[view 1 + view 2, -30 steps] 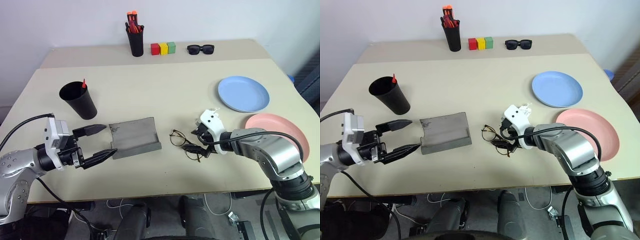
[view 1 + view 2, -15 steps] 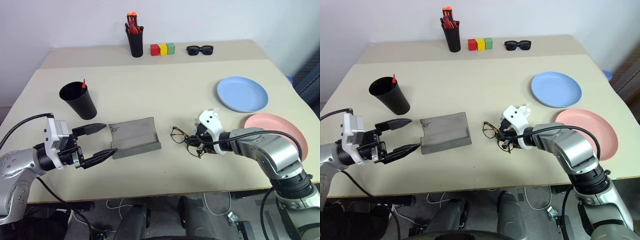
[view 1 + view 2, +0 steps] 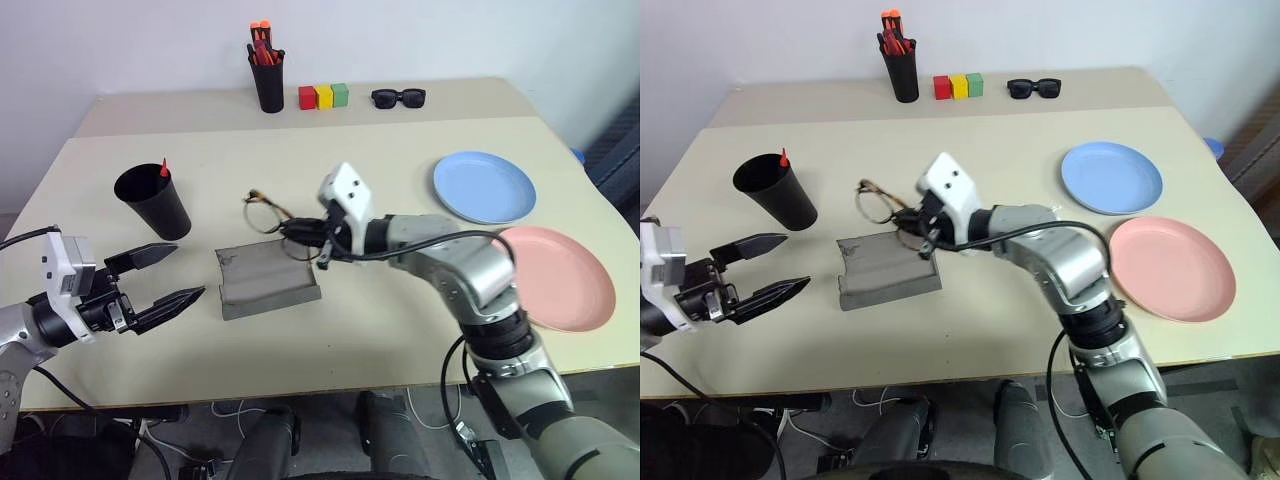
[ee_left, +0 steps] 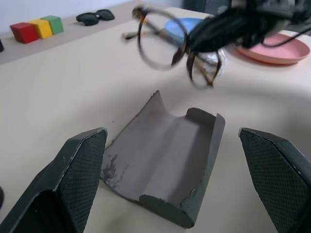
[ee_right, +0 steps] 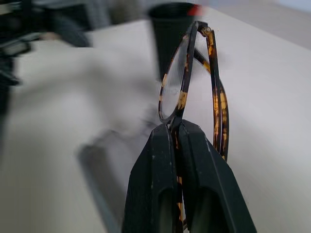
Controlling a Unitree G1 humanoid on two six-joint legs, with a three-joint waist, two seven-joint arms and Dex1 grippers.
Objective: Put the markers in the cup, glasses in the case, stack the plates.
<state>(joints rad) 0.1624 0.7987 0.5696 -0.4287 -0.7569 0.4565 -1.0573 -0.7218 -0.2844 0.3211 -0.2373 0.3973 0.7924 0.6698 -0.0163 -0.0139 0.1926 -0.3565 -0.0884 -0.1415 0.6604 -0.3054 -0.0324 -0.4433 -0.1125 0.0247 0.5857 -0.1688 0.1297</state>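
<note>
My right gripper [image 3: 292,233] is shut on the glasses [image 3: 262,212], brown tortoiseshell frames with round clear lenses, and holds them in the air just above the far edge of the case [image 3: 268,280]. The grey case lies open on the table. To its left my left gripper [image 3: 188,270] stands open with nothing between its fingers. A red marker [image 3: 164,168] pokes out of the black cup [image 3: 155,203] at the left. The light blue plate [image 3: 484,186] and the pink plate [image 3: 560,280] lie side by side on the right, apart from each other.
Along the back of the table stand a tall black pen pot [image 3: 269,82] with orange-tipped pens, red, yellow and green blocks [image 3: 324,96], and thick black sunglasses [image 3: 398,97]. The table's front edge runs nearer to me than my left gripper.
My right gripper closed on the glasses, lifted them off the table and swung them left to above the case. My left gripper drew back a little to the left, still open.
</note>
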